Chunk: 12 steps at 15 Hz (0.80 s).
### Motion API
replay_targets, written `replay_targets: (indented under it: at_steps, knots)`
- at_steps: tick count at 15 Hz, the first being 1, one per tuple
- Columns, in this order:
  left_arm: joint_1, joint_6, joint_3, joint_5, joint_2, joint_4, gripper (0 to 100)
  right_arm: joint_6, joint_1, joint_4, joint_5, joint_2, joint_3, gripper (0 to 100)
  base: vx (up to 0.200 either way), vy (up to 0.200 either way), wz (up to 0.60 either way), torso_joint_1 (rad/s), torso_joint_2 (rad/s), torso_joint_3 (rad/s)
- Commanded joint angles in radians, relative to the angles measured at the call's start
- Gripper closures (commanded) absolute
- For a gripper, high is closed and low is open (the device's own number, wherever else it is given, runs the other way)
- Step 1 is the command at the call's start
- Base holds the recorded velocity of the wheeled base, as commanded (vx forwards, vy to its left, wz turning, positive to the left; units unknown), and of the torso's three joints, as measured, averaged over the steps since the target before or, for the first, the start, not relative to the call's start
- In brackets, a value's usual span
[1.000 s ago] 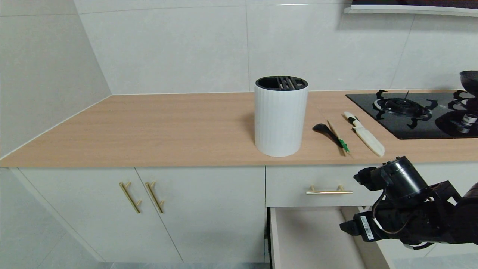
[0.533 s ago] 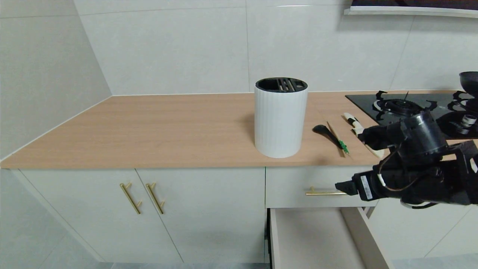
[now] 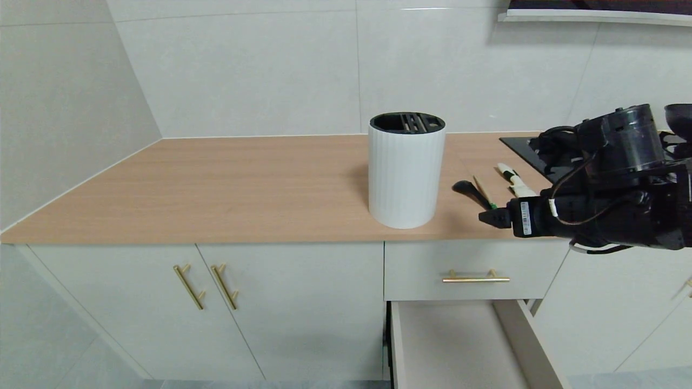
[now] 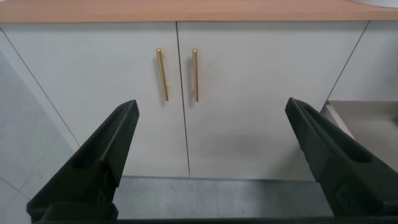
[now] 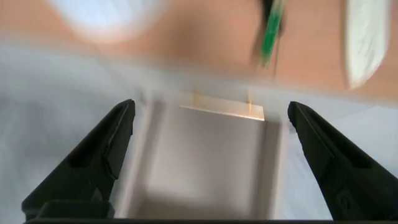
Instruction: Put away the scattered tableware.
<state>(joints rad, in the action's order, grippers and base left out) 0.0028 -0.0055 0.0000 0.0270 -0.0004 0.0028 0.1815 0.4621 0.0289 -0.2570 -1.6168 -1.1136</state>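
the right gripper (image 3: 489,218) hangs at the counter's (image 3: 243,183) front edge, level with the top, its fingers spread wide with nothing between them. in the right wrist view it looks down over the edge, above the open drawer (image 3: 448,340).

the tableware lies on the counter just beyond the fingertips, right of the holder (image 3: 406,173): spoon (image 3: 466,187), green-tipped stick (image 3: 483,190), then knife (image 3: 512,180), side by side. each long axis runs roughly front to back, slanting rightward toward the front edge. the green end (image 5: 269,34) sits nearest the gripper, so the fingers would probably need to close across that axis.

the right arm is plainly the nearer. the left gripper (image 4: 211,155), also wide and empty, is low down facing the cabinet doors (image 4: 180,93), well apart from the tableware.
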Motion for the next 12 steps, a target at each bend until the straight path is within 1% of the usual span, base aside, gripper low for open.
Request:
replay_targets:
  at_steps: [1, 3, 7, 9, 12]
  knots:
    - [0.0, -0.001, 0.0, 0.001, 0.0, 0.0, 0, 0.012, -0.017, -0.017, -0.022, -0.057, -0.018, 0, 0.0, 0.0, 0.0, 0.0, 0.0, 0.0]
    - [0.0, -0.001, 0.0, 0.001, 0.0, 0.0, 0, 0.039, -0.033, -0.037, -0.071, -0.123, -0.046, 0, 0.0, 0.0, 0.0, 0.0, 0.0, 0.0]
    - [0.0, -0.001, 0.0, 0.001, 0.0, 0.0, 0, 0.098, -0.076, -0.052, -0.085, -0.221, -0.106, 0, 0.0, 0.0, 0.0, 0.0, 0.0, 0.0]
    - [0.0, -0.001, 0.0, 0.001, 0.0, -0.001, 0, 0.105, -0.094, -0.06, -0.11, -0.261, -0.123, 0, 0.0, 0.0, 0.0, 0.0, 0.0, 0.0]
    - [0.0, -0.001, 0.0, 0.001, 0.0, 0.0, 0, 0.102, -0.105, -0.139, -0.125, -0.299, -0.118, 0, 0.0, 0.0, 0.0, 0.0, 0.0, 0.0]
